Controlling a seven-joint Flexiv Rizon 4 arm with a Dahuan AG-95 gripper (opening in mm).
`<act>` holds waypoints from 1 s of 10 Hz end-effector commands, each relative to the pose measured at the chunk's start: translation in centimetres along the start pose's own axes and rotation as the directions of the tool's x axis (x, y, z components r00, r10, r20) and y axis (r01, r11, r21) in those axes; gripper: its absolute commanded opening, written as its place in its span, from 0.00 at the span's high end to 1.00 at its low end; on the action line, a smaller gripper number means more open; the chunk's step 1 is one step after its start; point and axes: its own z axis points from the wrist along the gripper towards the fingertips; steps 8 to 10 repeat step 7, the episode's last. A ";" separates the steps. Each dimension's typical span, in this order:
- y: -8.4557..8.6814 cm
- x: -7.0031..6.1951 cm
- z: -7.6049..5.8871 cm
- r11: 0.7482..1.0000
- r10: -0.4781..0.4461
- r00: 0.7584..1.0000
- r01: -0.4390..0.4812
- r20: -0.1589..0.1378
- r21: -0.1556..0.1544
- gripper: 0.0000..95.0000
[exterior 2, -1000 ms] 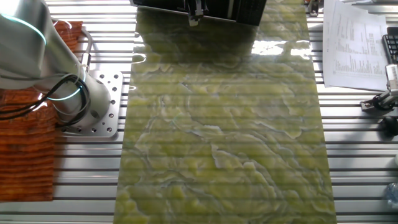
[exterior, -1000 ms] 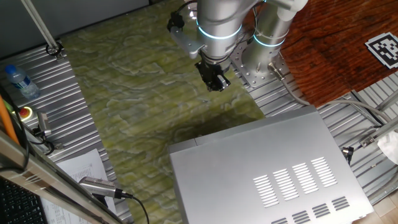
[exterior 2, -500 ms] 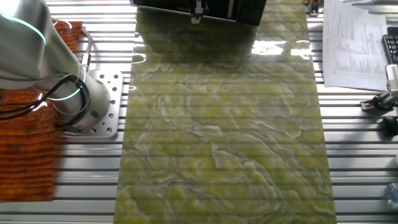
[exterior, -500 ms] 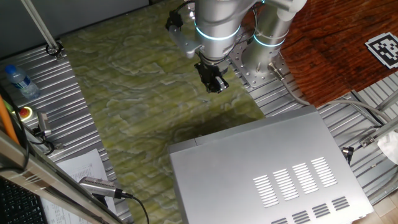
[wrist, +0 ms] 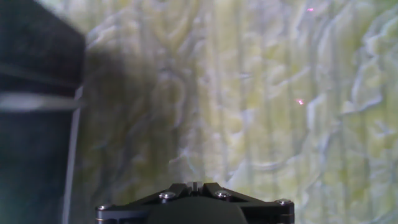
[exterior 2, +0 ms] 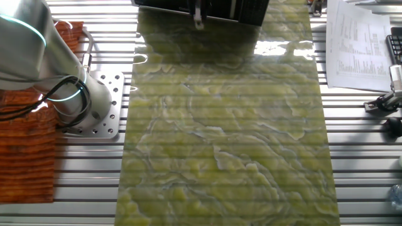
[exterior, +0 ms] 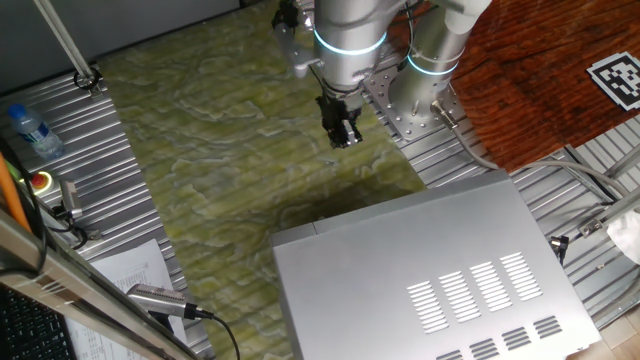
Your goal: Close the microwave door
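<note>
The microwave [exterior: 420,270], a large silver box with slit vents on top, fills the lower right of one fixed view. Its door shows there only as a thin silver strip [exterior: 298,234] along the front edge, with no gap to the box that I can see. The door's dark face lies at the top edge of the other fixed view [exterior 2: 163,9] and at the left of the hand view [wrist: 34,143]. My gripper [exterior: 344,135] hangs shut and empty over the green mat, well apart from the door. Its closed fingers show at the bottom of the hand view [wrist: 194,185].
A green marbled mat [exterior: 220,150] covers the table in front of the microwave. The arm's base [exterior: 415,110] stands by an orange cloth [exterior: 540,80]. A water bottle [exterior: 30,130], a red button [exterior: 41,181], papers [exterior: 130,270] and a silver handheld device [exterior: 160,298] lie at the left.
My wrist has turned and the gripper has shifted slightly, staying above the mat. The microwave and its door have not moved.
</note>
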 end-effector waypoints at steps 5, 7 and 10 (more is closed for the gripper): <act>-8.5 -0.1 -0.3 0.996 -0.085 0.996 0.085 -0.033 0.021 1.00; -8.6 -0.1 -0.3 0.996 -0.085 0.996 0.086 -0.034 0.015 1.00; -8.6 -0.1 -0.3 0.996 -0.085 0.996 0.086 -0.034 0.015 1.00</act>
